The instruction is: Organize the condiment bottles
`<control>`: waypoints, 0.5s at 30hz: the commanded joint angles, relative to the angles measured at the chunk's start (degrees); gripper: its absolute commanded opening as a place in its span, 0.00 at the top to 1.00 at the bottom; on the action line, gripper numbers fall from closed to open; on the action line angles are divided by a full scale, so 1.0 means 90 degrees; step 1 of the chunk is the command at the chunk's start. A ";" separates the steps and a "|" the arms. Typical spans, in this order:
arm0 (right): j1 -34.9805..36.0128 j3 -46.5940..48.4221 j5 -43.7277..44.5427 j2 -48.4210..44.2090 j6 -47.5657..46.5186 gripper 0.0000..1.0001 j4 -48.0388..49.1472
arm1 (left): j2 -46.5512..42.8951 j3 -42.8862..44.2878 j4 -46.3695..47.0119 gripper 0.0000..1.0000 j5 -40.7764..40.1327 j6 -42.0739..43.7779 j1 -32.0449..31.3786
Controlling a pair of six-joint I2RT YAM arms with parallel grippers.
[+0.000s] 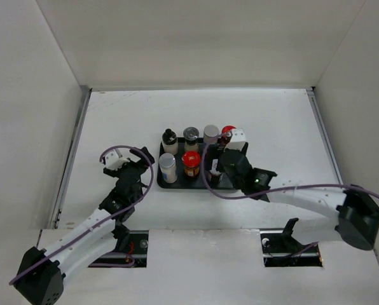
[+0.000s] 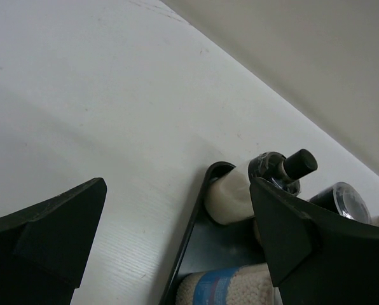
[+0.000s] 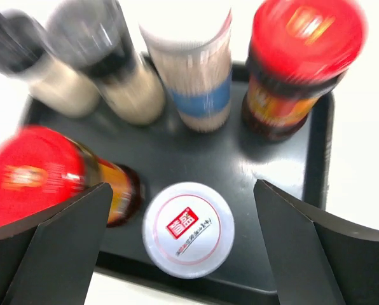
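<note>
Several condiment bottles stand in a black tray (image 1: 177,184). The back row holds a pale bottle with a black cap (image 1: 170,141), a grey-capped shaker (image 1: 191,135), a pale-lidded jar (image 1: 211,133) and a brown red-lidded jar (image 1: 227,131). In front stand a white bottle (image 1: 168,166) and a second red-lidded jar (image 1: 191,162). My right gripper (image 3: 183,187) is open over the tray (image 3: 285,171), its fingers on either side of a white-lidded bottle (image 3: 188,230) without touching it. My left gripper (image 2: 178,210) is open and empty over the table, just left of the tray (image 2: 192,235).
White walls enclose the table on the left, back and right. A purple cable loops off each arm, near the tray's left edge (image 1: 129,150) and its front (image 1: 208,181). The right arm (image 1: 304,200) lies across the table to the tray's right.
</note>
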 commanded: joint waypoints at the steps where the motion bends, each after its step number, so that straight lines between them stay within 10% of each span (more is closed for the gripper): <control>1: 0.0109 0.0108 0.0566 -0.1098 0.0085 0.00 0.0002 | -0.0060 0.0688 -0.0991 0.00 -0.0542 -0.0229 -0.0254; 15: -0.1413 -0.1025 0.0900 -0.4196 0.0544 0.00 -0.1337 | -0.0334 0.1851 -0.2682 0.00 0.0307 -0.0200 -0.0450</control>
